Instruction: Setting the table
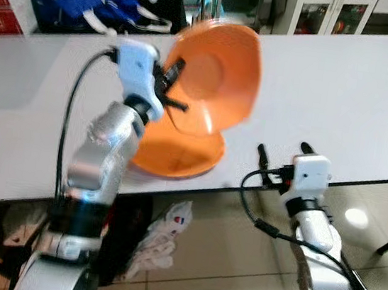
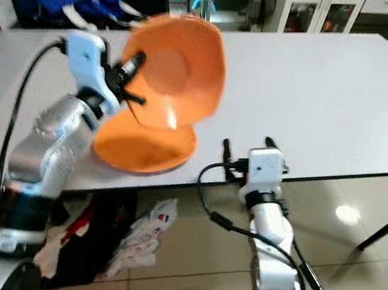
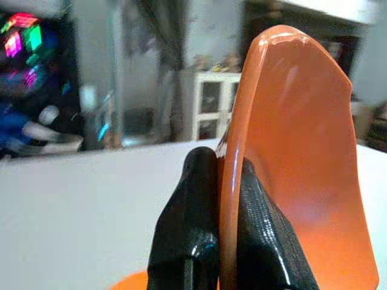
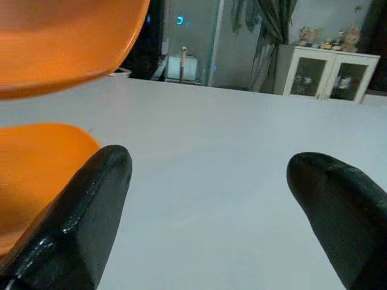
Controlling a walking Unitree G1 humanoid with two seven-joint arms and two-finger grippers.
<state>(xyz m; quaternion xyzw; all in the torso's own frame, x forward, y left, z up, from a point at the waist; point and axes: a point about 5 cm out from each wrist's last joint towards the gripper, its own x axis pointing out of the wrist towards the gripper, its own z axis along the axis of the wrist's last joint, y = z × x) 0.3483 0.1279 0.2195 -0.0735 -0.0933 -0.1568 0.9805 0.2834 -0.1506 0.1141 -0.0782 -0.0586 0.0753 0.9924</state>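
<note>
Left gripper [image 1: 175, 85], clenched on the rim of an orange bowl [image 1: 214, 76], holds it tilted on edge in the air above the white counter [image 1: 343, 100]. Directly beneath the gripper, an orange plate [image 1: 178, 154] lies flat near the counter's front edge. Right gripper [image 1: 282, 151], fingers spread and grasping nothing, hovers at that edge, beside the flat plate.

The raised bowl [image 1: 214, 72] looks like smooth, glossy orange plastic, as does the plate [image 1: 178, 154] lying flat. The desk [image 1: 343, 100] is matt white. Fingers [image 3: 190, 223] are shiny black plastic. Floor tiles [image 1: 221, 263] are glossy.
</note>
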